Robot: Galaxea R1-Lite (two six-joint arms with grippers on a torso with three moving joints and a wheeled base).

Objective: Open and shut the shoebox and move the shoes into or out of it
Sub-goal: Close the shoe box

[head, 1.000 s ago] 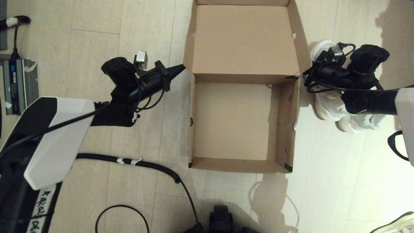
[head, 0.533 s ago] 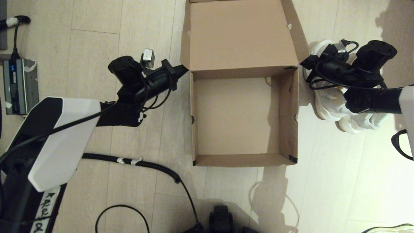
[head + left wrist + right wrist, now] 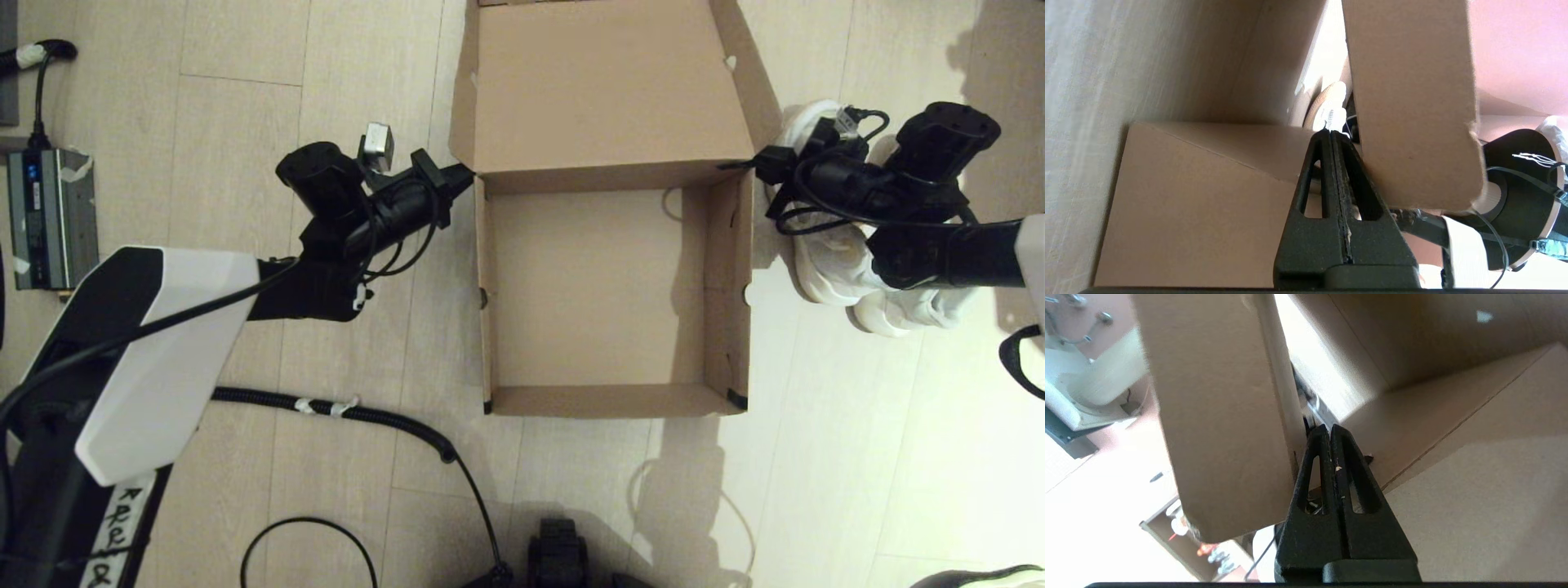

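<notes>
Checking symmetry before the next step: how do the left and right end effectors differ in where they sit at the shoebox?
The left end effector touches the shoebox at its left hinge corner; the right end effector at its right one. Bare floor lies under the left arm; the right arm hangs over the shoes beside the box. Shared: both are shut, tips at the raised lid's side flaps, and the box is empty.

Head camera looks straight down; wrist cameras close, level, each facing shoebox lid hinge.
</notes>
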